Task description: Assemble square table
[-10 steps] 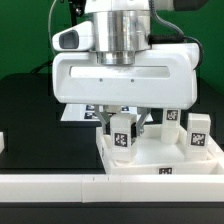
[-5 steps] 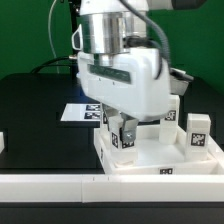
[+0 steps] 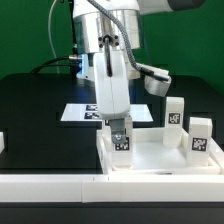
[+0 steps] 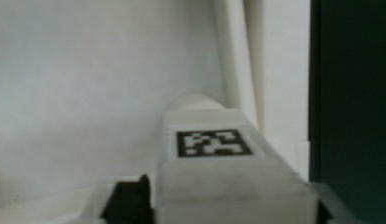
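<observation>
Exterior view: gripper straddling tagged leg, fingers at both sides; grip or gap: cannot tell.
Leg: upright at slab's 9 o'clock corner.
Change: wrist turned edge-on, formerly broadside.

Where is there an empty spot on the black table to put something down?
Free: the black table on the exterior view's left, bordered by the marker board and the front border bar. Crowded: the square table, where the gripper stands over one leg and two more legs stand.
</observation>
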{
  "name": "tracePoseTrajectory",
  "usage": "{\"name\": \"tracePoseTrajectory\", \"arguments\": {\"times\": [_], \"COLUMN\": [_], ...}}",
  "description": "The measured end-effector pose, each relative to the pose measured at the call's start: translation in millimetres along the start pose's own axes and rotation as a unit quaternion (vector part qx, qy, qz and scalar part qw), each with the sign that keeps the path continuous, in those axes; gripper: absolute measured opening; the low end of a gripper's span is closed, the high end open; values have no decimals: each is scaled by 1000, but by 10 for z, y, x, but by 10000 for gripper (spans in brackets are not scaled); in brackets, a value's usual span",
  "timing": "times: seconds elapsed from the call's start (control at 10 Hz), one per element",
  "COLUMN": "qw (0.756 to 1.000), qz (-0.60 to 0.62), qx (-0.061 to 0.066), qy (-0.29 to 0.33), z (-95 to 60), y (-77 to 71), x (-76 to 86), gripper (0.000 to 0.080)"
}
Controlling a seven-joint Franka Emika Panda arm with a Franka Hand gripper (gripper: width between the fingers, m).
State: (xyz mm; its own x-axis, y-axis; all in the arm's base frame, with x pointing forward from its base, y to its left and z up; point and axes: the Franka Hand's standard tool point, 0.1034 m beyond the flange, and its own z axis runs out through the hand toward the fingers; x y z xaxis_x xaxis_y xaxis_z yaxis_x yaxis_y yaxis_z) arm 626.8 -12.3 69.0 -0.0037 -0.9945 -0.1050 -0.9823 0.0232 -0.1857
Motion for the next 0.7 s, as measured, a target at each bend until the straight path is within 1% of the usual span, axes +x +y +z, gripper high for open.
{"name": "tracePoseTrajectory", "arguments": {"times": [0.1, 0.2, 0.3, 0.4, 0.6, 0.7], "qw": [997, 982, 963, 957, 937, 921], "qz": [-80, -190, -270, -290, -348, -390], "qx": [-2, -8, -16, -15, -14, -14], "qy": [2, -2, -13, -9, -10, -10], "z": [-9, -24, -30, -29, -29, -29], "y": [-19, -42, -39, -42, -42, -42], "x": [-37, -67, -72, -58, -52, -51], "gripper": [437, 594, 632, 632, 648, 648]}}
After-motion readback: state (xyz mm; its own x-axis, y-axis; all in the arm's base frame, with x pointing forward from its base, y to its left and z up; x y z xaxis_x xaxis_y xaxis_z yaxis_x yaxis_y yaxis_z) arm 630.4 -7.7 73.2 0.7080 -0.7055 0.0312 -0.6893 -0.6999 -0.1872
